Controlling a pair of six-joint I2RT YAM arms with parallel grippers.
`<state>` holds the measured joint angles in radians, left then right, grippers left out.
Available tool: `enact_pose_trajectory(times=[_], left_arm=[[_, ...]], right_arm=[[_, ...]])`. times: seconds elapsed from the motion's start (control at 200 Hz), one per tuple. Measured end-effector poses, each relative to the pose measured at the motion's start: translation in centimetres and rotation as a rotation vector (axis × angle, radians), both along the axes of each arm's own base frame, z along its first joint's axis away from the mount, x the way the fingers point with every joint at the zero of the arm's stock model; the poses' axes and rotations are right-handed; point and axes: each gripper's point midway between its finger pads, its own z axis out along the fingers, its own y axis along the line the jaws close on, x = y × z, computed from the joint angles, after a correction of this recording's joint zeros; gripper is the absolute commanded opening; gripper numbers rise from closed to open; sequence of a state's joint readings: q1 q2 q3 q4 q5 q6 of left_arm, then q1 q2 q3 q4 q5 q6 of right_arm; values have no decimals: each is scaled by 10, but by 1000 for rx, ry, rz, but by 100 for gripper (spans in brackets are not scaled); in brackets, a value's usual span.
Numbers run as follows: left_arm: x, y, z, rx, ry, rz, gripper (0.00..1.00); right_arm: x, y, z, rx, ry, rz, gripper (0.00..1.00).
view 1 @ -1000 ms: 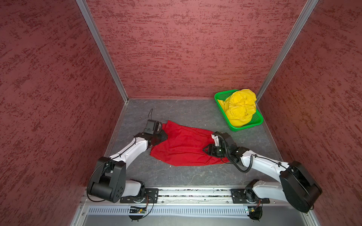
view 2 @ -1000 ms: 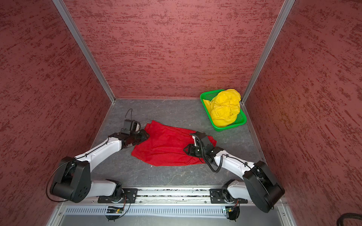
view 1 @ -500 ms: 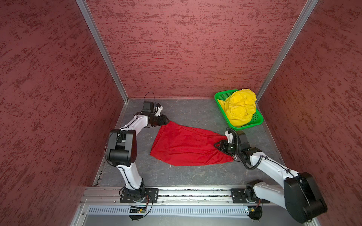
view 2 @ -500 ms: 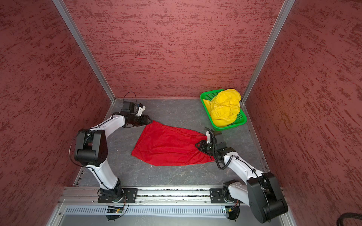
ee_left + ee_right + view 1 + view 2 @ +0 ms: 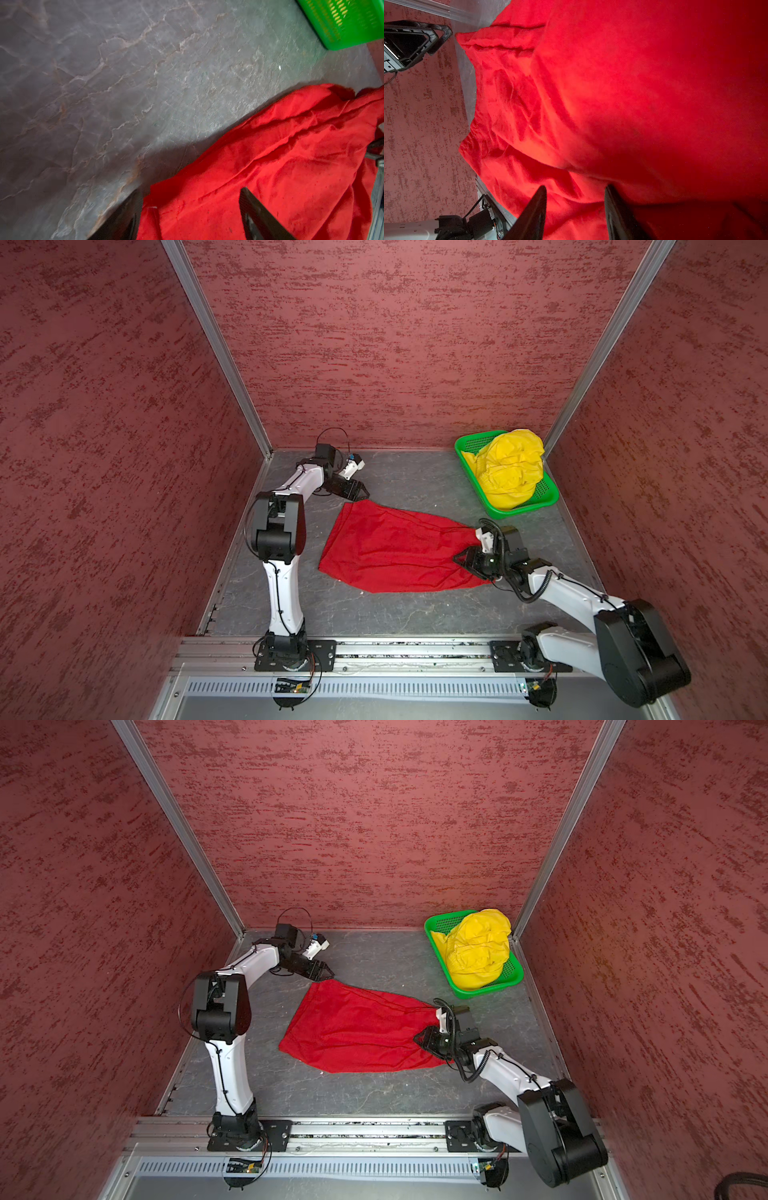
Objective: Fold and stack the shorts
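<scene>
Grey bench (image 5: 415, 614) first: the red shorts (image 5: 395, 551) lay spread flat across its middle, their long axis running from the far left down toward the near right. In the far right corner the yellow shorts (image 5: 509, 472) sat heaped in the green basket (image 5: 519, 512), well apart from the red pair. The right hand (image 5: 465, 562) was over the right end of the red pair, fingers part open and pinching nothing, with the cloth lying wide beneath it. The left hand (image 5: 356, 490) was at the opposite, far-left corner, fingers (image 5: 255, 209) spread wide and gripping nothing, that corner lying just under them. So the cloth lay from hand to hand, and the left was plainly nearer the far-left corner. A fold across toward the right looked likely.
</scene>
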<state>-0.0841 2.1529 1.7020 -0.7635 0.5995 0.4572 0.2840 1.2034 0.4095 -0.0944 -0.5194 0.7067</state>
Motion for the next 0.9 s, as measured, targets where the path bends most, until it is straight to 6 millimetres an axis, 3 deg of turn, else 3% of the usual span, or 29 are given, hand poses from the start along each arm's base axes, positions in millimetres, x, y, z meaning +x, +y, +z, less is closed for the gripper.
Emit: enact_pose_trajectory(times=[0.321, 0.516, 0.606, 0.676, 0.746, 0.902], left_arm=[[-12, -7, -27, 70, 29, -108, 71], [-9, -9, -28, 85, 10, -117, 43], [-7, -8, -27, 80, 2, -100, 17], [-9, -5, -26, 73, 6, -79, 5], [-11, 1, -20, 67, 1, -53, 0], [-3, 24, 4, 54, -25, 51, 0]], right_arm=[[-1, -1, -3, 12, 10, -12, 48], [-5, -4, -9, 16, 31, -30, 47], [-7, -7, -14, 17, 52, -49, 47], [-9, -10, -18, 16, 68, -61, 47], [-10, -11, -20, 15, 80, -71, 47], [-9, -12, -21, 11, 83, -83, 48]])
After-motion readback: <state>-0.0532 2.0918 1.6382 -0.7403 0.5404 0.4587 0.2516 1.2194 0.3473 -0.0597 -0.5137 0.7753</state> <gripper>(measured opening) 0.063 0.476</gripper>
